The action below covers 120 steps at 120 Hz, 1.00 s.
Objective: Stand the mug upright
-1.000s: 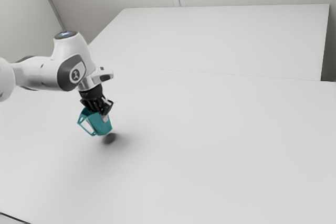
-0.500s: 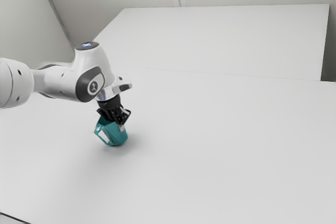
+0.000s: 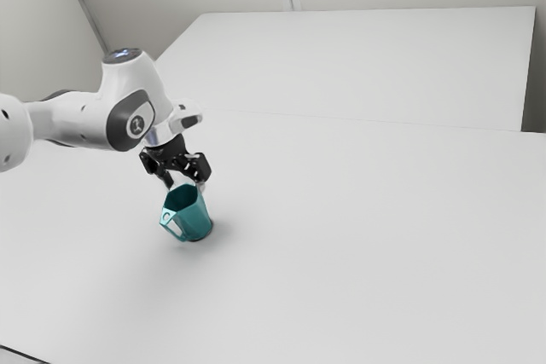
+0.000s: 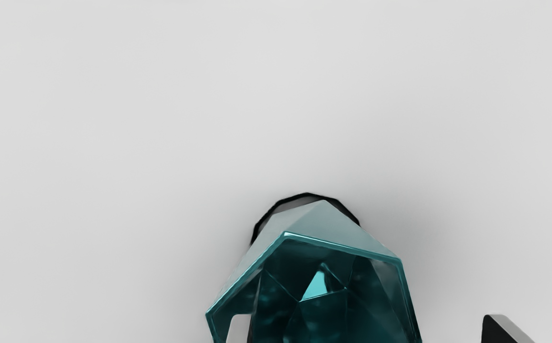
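Most of the task looks done; the teal, faceted plastic-looking mug [image 3: 195, 217] seems to stand mouth-up on the smooth white table [image 3: 358, 236], at the exterior view's left; my black two-finger gripper [image 3: 185, 183] is open, one fingertip [image 4: 239, 329] overlapping the mouth; clearing it without tipping the mug remains.

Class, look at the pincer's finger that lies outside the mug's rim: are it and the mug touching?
Apart. The wrist view shows it: a strip of bare table lies between that finger and the teal mug.
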### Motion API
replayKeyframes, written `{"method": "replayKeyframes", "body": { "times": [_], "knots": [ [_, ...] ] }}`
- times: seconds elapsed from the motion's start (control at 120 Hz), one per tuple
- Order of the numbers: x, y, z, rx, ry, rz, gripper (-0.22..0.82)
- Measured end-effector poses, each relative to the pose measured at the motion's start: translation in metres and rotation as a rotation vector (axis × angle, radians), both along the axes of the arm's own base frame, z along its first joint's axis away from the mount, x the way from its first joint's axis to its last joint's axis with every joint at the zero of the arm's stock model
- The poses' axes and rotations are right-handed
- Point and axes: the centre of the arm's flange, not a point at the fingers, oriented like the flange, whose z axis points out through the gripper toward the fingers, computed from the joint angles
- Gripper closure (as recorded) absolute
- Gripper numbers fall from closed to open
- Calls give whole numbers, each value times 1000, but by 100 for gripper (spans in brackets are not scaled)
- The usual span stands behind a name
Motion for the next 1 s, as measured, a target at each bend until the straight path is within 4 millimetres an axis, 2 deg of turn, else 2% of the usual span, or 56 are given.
{"method": "replayKeyframes", "body": {
  "times": [0.125,0.192,0.267,0.45,0.567,0.667,1.0],
  "knots": [
    [8,-24,43,0,-29,-40,4],
    [20,-31,64,-7,-39,-49,3],
    [37,-33,82,-19,-47,-46,2],
    [88,-31,148,-31,-89,-44,1],
    [95,-26,179,-33,-93,-42,1],
    [90,-27,186,-36,-60,-46,0],
    [81,-27,183,-41,13,-55,0]
  ]
}}
